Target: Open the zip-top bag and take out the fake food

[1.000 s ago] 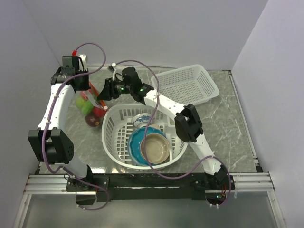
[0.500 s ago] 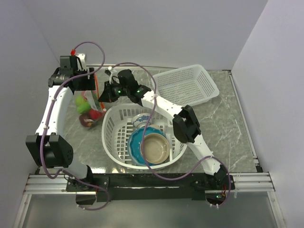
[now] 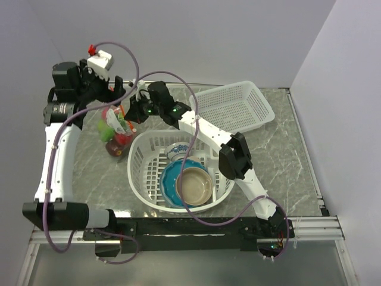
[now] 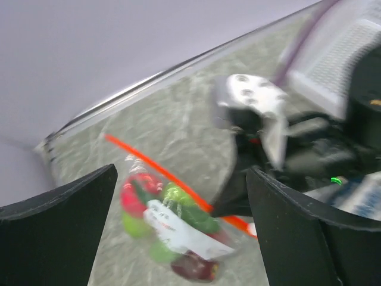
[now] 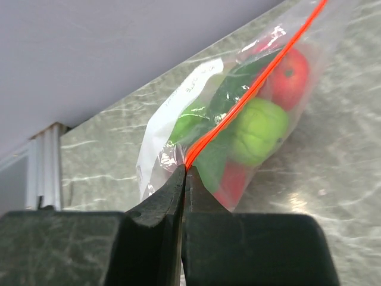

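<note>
The zip-top bag (image 3: 117,126) is a clear pouch with a red-orange zip strip (image 5: 238,101). It hangs at the back left of the table, next to the round basket. Inside it shows the fake food (image 5: 259,131): green, red and dark maroon pieces behind a white label. My right gripper (image 5: 184,171) is shut on one end of the zip strip, and in the top view it (image 3: 132,111) sits at the bag's right edge. My left gripper (image 4: 181,229) is open above the bag, its fingers wide apart and touching nothing. From above it (image 3: 116,90) is raised, just behind and to the left of the bag.
A round white basket (image 3: 143,173) holding ceramic bowls (image 3: 193,186) stands at the table's middle, right beside the bag. A white mesh tray (image 3: 235,107) lies at the back right. The back wall runs close behind both grippers.
My left gripper opened, let go of the bag and lifted up and back. My right gripper shut on the zip strip and now holds the bag alone.
</note>
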Controlling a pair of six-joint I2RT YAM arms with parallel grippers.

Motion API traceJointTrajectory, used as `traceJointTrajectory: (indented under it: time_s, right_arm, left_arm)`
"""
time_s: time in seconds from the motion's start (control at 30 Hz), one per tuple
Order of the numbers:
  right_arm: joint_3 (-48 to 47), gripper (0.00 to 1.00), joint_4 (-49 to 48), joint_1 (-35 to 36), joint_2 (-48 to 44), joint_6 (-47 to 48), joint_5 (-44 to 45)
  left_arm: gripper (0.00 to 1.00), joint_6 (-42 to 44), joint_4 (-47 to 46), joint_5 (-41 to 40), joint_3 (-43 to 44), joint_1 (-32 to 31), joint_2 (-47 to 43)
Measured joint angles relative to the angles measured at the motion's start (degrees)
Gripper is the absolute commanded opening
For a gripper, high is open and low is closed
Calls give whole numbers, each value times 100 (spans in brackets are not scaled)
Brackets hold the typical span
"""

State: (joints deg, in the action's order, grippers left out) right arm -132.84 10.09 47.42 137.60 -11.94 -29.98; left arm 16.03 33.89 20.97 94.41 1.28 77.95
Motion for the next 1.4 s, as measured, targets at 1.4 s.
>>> traceJointTrajectory:
  time_s: [1.4]
  right_arm:
    - [723, 0, 544, 745, -798, 3123, -337]
  left_arm:
    - [97, 3095, -514, 6105, -1714, 3635, -1023]
